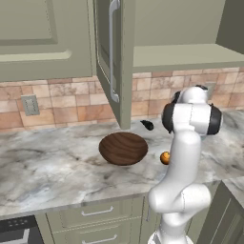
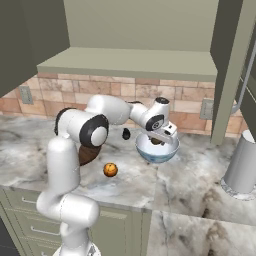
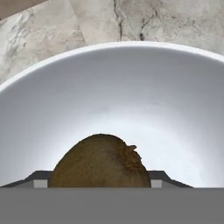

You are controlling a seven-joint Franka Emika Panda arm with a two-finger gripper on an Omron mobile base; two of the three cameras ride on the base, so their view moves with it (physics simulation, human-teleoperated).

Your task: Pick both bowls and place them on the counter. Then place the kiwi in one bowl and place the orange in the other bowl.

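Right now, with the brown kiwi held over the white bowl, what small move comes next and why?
Probably open the gripper: the dull-brown oval kiwi sits between its tips inside the deep white bowl, so releasing should drop it in.

On the counter [image 2: 190, 185] stand 2 bowls: the wooden bowl [image 1: 123, 148] to the left, the white bowl [image 2: 157, 150] to the right. The orange [image 2: 110, 170] lies on the counter between them, toward the front edge. The kiwi [image 3: 101, 164] sits between the fingertips, over the white bowl's inside. A canister [image 2: 243, 167] stands far right.
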